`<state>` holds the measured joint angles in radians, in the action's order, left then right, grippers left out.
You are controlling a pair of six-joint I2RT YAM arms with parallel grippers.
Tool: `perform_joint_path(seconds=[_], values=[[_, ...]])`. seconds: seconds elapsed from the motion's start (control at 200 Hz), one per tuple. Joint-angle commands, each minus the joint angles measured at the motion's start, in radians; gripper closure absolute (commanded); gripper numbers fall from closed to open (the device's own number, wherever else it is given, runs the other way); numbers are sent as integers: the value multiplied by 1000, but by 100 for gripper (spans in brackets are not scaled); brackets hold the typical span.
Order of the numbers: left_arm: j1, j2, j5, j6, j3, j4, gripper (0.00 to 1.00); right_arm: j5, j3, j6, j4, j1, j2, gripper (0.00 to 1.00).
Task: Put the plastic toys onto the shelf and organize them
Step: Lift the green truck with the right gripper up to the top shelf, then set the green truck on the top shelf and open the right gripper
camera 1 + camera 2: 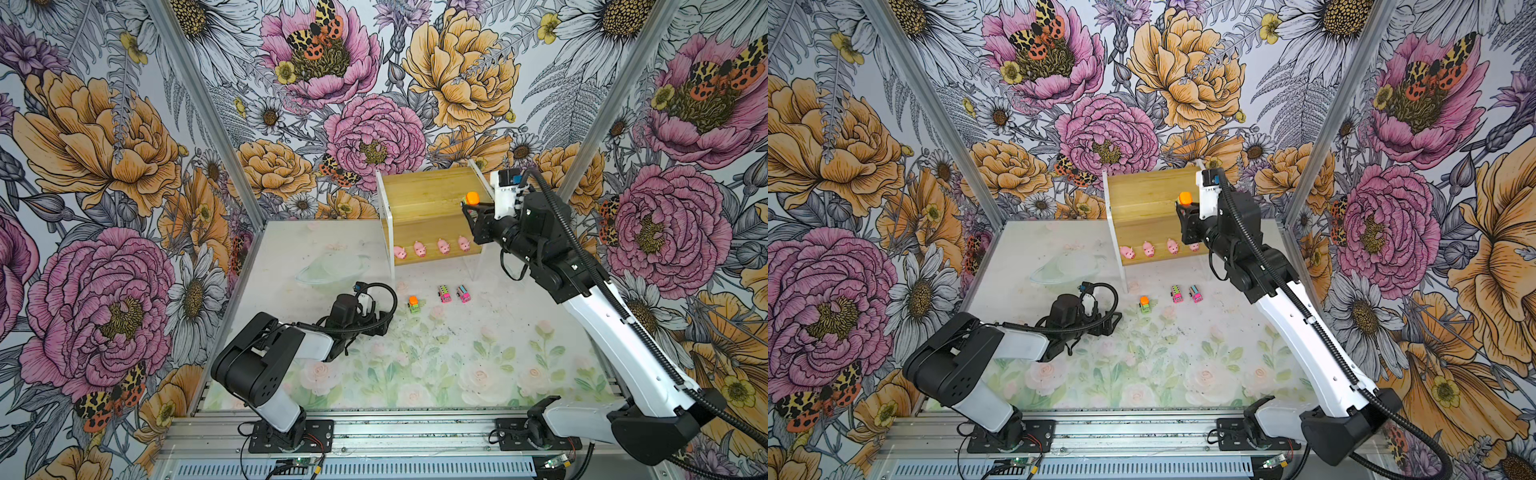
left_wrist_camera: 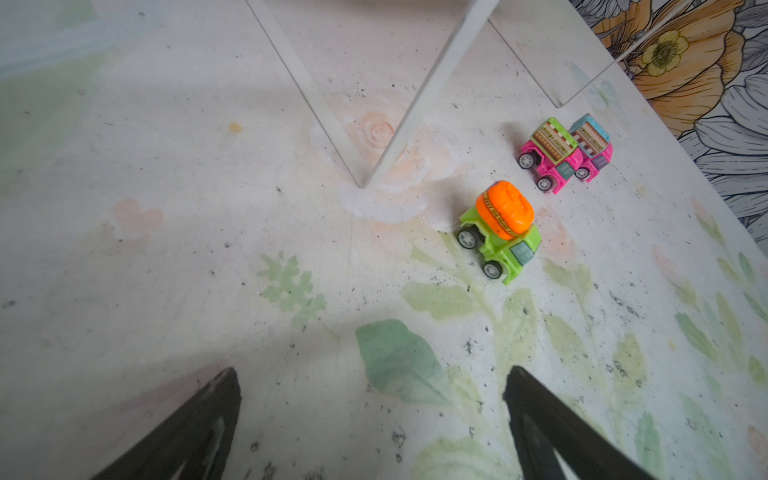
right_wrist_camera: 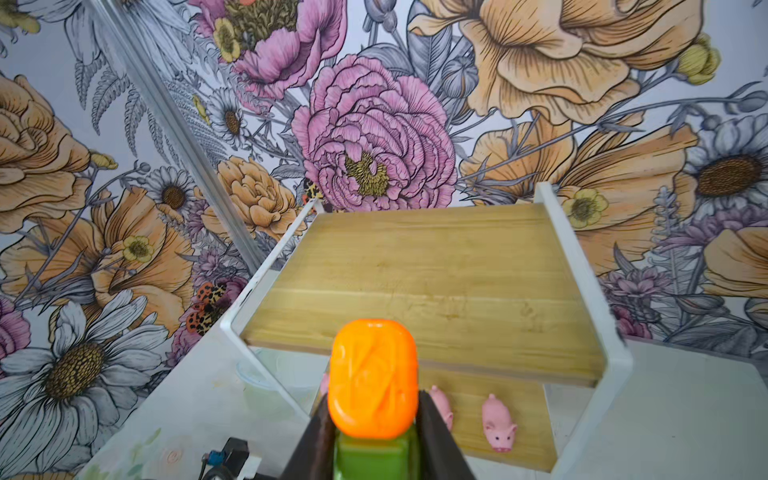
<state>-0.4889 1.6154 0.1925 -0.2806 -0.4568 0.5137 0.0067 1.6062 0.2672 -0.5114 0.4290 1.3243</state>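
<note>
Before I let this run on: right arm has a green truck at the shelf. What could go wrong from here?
1. The right gripper holds the green truck in the air, clear of the shelf; released here, it could drop onto the four pigs on the lower board.
2. The other green truck shows wheels, so this one, once set down, might roll off the top board.

The right gripper [image 1: 1185, 206] is clamped on a green truck with an orange top [image 1: 1185, 196]. The upper board of the shelf [image 1: 1142, 191] stretches away to its left. Beneath the gripper, four pink pigs [image 1: 1148, 249] line the lower board, one partly hidden behind it. Well short of it on the table [image 1: 1183, 336] stand a second green truck [image 1: 1145, 304] and two pink trucks [image 1: 1177, 294].
</note>
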Motion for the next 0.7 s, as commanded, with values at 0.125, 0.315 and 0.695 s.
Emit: perform_joint_path(seconds=[0.125,0.315,0.695], values=[[-10,-23,-10,0,-16,-14,1,29,211,45,-89,-107,209,89],[-11,-30,-17,0,-14,-18,1,20,302,54,-96,-131,323,89],[-10,-19,-31,6,-20,-18,1,1,310,43,-99,-131,392,88]])
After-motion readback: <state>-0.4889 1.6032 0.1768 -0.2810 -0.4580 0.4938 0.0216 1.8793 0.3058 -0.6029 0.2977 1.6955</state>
